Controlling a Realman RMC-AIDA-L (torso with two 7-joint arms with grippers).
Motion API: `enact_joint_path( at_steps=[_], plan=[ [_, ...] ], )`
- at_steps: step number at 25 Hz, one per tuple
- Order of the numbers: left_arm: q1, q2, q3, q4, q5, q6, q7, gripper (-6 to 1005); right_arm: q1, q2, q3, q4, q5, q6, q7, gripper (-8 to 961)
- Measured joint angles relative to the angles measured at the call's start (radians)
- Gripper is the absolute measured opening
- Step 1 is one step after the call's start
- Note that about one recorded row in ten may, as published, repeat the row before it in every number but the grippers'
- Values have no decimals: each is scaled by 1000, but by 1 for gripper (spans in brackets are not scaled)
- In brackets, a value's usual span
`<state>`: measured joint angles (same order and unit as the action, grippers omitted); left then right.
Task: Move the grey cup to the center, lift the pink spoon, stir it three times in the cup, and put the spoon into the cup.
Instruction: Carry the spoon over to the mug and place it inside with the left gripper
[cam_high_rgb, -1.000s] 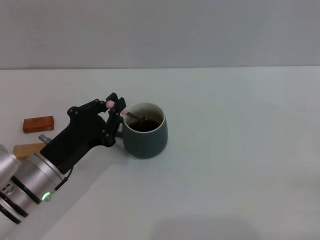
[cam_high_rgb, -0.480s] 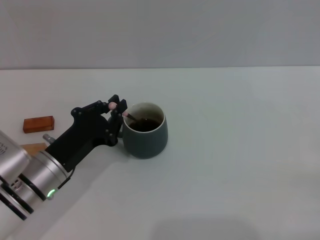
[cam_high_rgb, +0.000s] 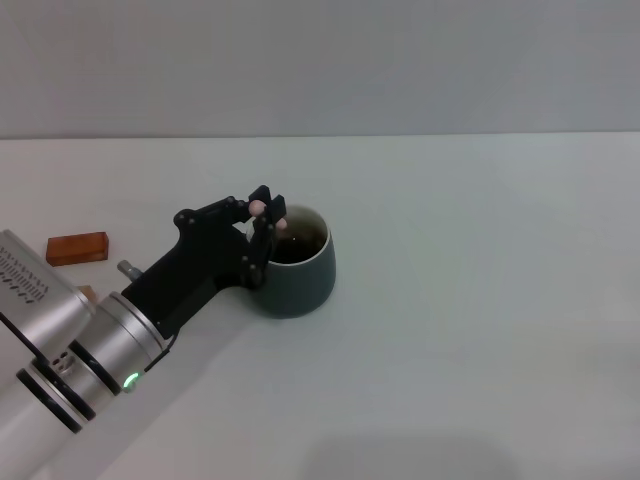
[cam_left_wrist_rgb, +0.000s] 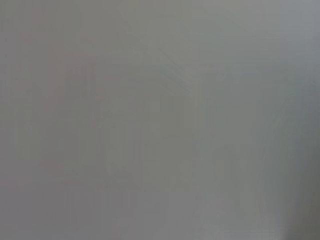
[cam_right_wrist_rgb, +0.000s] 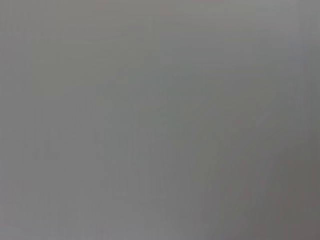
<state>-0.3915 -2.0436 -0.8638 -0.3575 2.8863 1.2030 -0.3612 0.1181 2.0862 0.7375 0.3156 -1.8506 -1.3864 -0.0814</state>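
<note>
Both wrist views show only a flat grey blur, with nothing that can be made out in them. The right arm and its gripper appear in no view. In the head view, the left arm enters from the near left corner, and its silver forearm is cut off by the frame edge.

The left gripper (cam_high_rgb: 264, 213) hangs at the left rim of the grey cup (cam_high_rgb: 297, 272), its black fingers (cam_high_rgb: 270, 222) drawn close together around the top of the pink spoon (cam_high_rgb: 258, 207). Only two small pale pink bits of the handle show, one on each side of the fingers; the rest of the spoon is hidden behind the gripper and inside the cup, so its bowl cannot be seen. From what shows, the spoon's long axis runs steeply downward, handle end up and to the left, lower end down and to the right into the dark liquid.

The grey cup stands upright on the white table (cam_high_rgb: 480, 300), a little left of the middle. Its handle is hidden behind the gripper.

A reddish-brown wooden block (cam_high_rgb: 77, 248) lies flat at the far left, well apart from the cup. Just nearer, a sliver of a tan block (cam_high_rgb: 87, 294) peeks out beside the arm, mostly covered.
</note>
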Motion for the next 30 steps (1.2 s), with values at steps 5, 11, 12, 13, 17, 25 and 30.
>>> enact_joint_path(
  at_steps=[5,11,12,13,17,25,30],
  plan=[
    [13,-4,19,-2,1,8,-2,146,3,0,0,0,-1,2,0,0],
    [66,7,20,-18,1,30,-4,146,7,0,-3,3,-1,4,0,0],
    [73,10,18,-23,1,31,-3,146,9,0,-6,4,-1,4,0,0],
    [83,16,16,-30,1,31,-1,146,10,0,-10,4,-1,4,0,0],
    [96,29,8,-39,0,25,1,146,14,1,-19,7,-1,5,0,0],
    [69,40,-39,-33,-1,-9,4,146,16,3,-26,11,3,-1,0,0],
    [26,32,-22,-33,1,-15,5,146,14,3,-26,11,5,-2,0,0]
  ],
)
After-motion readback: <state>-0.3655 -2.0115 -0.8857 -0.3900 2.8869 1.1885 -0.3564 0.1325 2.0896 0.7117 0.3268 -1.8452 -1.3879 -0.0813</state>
